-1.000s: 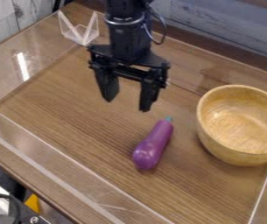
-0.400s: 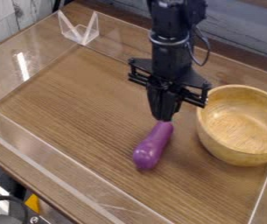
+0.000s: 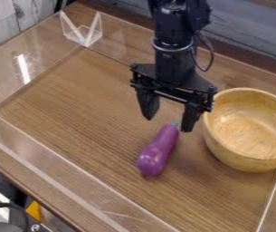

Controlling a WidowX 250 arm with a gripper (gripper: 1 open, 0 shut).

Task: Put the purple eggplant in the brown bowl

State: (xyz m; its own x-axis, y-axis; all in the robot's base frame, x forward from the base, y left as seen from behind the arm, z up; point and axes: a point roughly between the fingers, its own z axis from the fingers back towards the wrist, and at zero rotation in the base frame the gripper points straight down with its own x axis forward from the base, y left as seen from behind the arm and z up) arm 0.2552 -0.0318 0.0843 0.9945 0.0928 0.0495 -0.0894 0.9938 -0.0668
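Step in hand: approach to grasp, nothing picked up yet. The tool (image 3: 172, 116) hangs pointing straight down over the tabletop (image 3: 80, 100), jaws spread wide and empty, positioned above the stem end of the purple eggplant (image 3: 157, 150). The eggplant lies flat on the wood, long axis running diagonally toward the lower left, just beside the brown bowl (image 3: 249, 127) but apart from its rim. The bowl is empty. From this angle it is hard to judge whether the fingers straddle the stem end or sit slightly behind it. Judgement: the next move calls for centring over the thicker body, lowering until the fingers bracket it, then closing before lifting toward the bowl.
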